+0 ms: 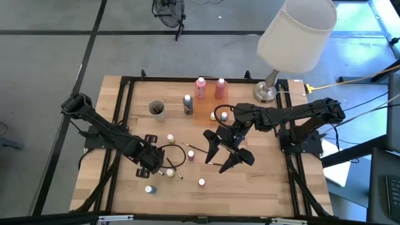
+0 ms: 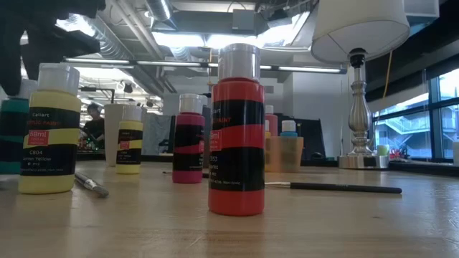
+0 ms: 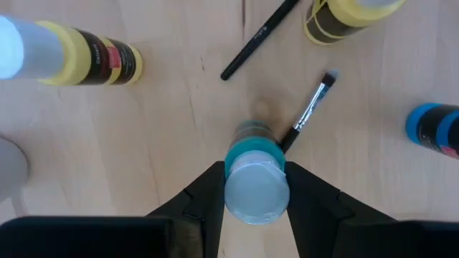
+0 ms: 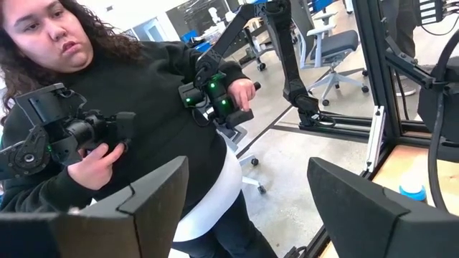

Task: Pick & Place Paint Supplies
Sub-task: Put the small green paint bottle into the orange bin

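The left end effector (image 3: 254,197) is clamped on a small teal paint bottle with a white cap (image 3: 256,188), standing on the wooden bench (image 3: 172,122) just beside a thin dark brush with a silver ferrule (image 3: 308,113). The right end effector (image 1: 226,152) hangs well apart from that bottle, fingers spread wide and empty. Wood lies between them, holding one small white-capped bottle (image 1: 201,182) and thin brushes.

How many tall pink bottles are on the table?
2. One pink bottle and another pink bottle stand side by side at the table's back edge, left of the lamp. Others may be hidden.
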